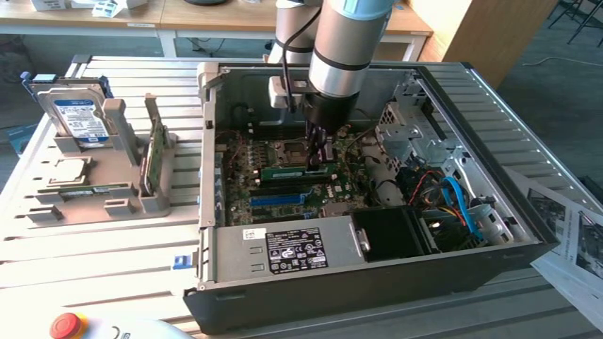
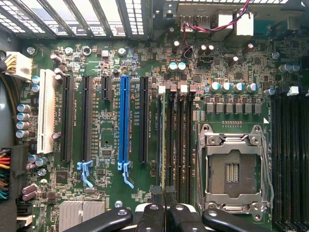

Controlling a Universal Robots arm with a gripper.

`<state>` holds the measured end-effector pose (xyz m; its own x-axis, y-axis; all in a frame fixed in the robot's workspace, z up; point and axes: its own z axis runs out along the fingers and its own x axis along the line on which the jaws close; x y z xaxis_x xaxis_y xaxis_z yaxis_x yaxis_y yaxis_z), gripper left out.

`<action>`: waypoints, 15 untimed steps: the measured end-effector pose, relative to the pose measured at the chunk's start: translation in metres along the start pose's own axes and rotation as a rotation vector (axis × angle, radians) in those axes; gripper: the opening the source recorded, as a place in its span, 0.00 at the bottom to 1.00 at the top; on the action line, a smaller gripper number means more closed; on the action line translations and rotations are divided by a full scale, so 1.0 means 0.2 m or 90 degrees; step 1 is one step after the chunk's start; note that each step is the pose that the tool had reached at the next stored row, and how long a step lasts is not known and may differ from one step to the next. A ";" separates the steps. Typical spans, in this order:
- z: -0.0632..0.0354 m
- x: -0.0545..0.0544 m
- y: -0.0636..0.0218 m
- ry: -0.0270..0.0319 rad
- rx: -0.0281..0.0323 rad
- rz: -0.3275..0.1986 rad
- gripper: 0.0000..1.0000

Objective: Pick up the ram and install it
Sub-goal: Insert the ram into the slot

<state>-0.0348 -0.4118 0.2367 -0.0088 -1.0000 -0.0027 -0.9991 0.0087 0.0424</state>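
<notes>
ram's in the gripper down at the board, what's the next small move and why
Likely a slight push straight down. The gripper is shut on the ram, which stands on edge along the slots beside the empty socket. I cannot tell whether it is seated.

Seen in the exterior view, the computer case [image 1: 377, 289] lies open in the middle of the bench [image 1: 94, 247]. At its nine o'clock stands a rack [image 1: 123, 194]. A hard drive [image 1: 80, 116] sits upright at the rack's eleven o'clock, with a processor chip [image 1: 68, 171] lying before it. Inside the case, the claw [image 1: 320, 161] hangs over the motherboard [image 1: 245, 180], clamped on the ram [image 1: 292, 171]. The power supply [image 1: 282, 251] lies at six o'clock.
</notes>
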 end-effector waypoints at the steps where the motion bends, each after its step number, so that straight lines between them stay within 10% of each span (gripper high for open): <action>1: 0.000 0.00 0.000 -0.0001 0.0000 0.000 0.12; 15: 0.002 0.01 0.006 -0.0002 0.0004 0.000 0.12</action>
<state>-0.0359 -0.4133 0.2363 -0.0089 -1.0000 -0.0029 -0.9991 0.0088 0.0417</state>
